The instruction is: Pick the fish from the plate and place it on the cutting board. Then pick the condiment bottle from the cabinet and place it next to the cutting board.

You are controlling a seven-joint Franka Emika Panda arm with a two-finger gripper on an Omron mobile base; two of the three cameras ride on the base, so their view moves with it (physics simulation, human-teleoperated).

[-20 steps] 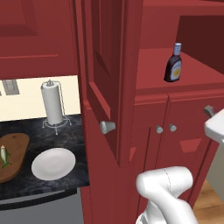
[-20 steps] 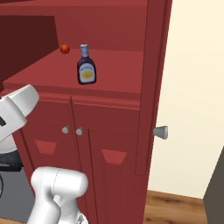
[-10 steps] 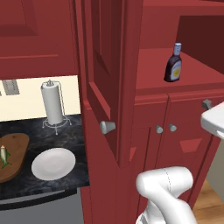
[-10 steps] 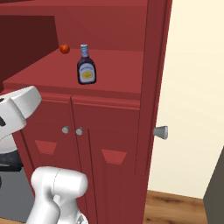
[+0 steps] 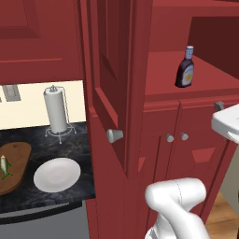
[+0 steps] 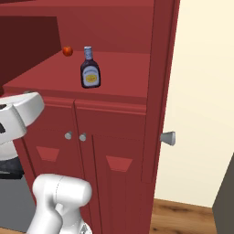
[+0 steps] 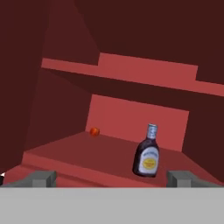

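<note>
Condiment bottle [image 7: 146, 152] upright on cabinet [image 6: 114, 109] shelf; gripper [image 7: 113, 178] spread wide, holding nothing.

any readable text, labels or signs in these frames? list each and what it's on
None readable.
Condiment bottle on the cabinet shelf: yellow-white oval label with dark marks, too blurred to read in any view.
Wall plate behind the counter: no lettering visible.
Paper towel roll, plate, cutting board: no markings.

Fish [image 5: 4, 165] on cutting board [image 5: 14, 166]; condiment bottle [image 6: 90, 68] upright in cabinet [image 6: 114, 137].
</note>
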